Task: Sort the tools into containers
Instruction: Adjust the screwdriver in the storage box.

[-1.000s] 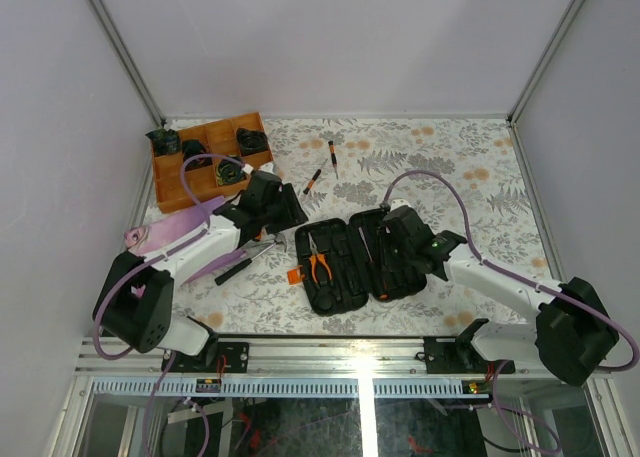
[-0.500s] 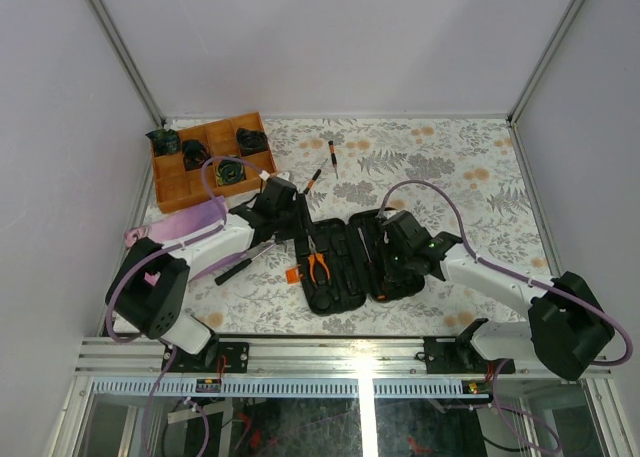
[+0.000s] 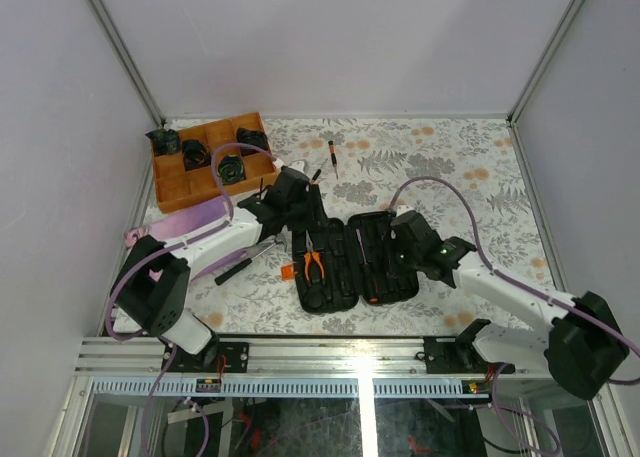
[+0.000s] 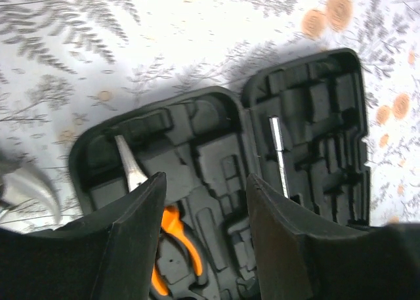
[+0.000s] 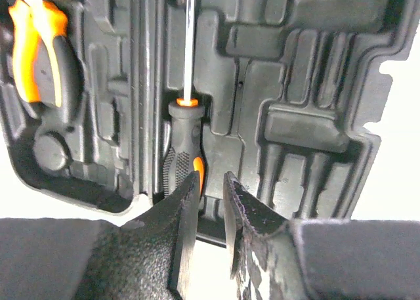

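**Surface and enclosure.** The worktop (image 3: 450,157) carries a white covering printed with grey fern leaves and orange blotches. Pale lilac walls (image 3: 330,37) enclose it, with aluminium posts (image 3: 118,47) at the far corners.

**Task items.** The black tool case (image 3: 335,295) lies opened flat at the near centre of the worktop, with its orange tab (image 3: 288,273) on the left edge.
- The orange-handled pliers (image 4: 174,228) sit in the left half of the case.
- A black-and-orange screwdriver (image 5: 180,149) lies in a slot of the right half, just beside the hinge.
- A thin driver (image 3: 332,157) lies loose on the far worktop.
- A black-handled claw hammer (image 3: 233,270) lies loose to the left of the case.
- The wooden divided tray (image 3: 170,189) stands at the far left corner.

**Left arm.** It reaches diagonally from its base to the far edge of the case's left half. The left gripper (image 4: 203,214) hangs over the pliers slot, jaws spread wide and empty.

**Right arm.** It extends from its base to the case's right half. The right gripper (image 5: 210,182) is poised at the butt of the screwdriver handle. Its jaws are drawn almost together, leaving only a narrow slit with nothing visible in it.
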